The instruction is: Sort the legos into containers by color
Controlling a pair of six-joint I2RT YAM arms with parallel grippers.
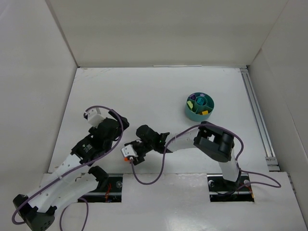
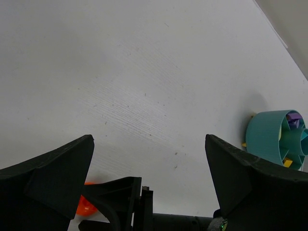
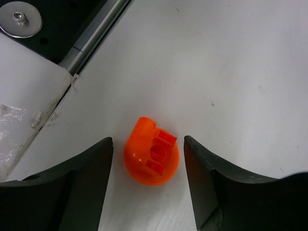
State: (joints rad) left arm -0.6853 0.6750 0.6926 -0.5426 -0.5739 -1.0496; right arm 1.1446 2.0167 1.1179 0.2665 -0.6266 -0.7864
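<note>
A round orange lego (image 3: 152,156) lies on the white table (image 3: 231,57) between the fingers of my right gripper (image 3: 148,141), which stands open with a narrow gap on each side of the piece. From above, this gripper (image 1: 129,155) is near the table's front edge with the orange lego (image 1: 127,158) at its tip. My left gripper (image 2: 149,139) is wide open with nothing in it, just left of the right one (image 1: 121,131). The teal cup (image 1: 199,107) at the right holds purple, yellow and pale green legos. It also shows in the left wrist view, teal cup (image 2: 269,137).
A metal rail (image 1: 257,118) runs along the table's right side. White walls enclose the table on three sides. A dark base plate with a washer (image 3: 19,20) and a metal strip lies at the table's front edge, close to the right gripper.
</note>
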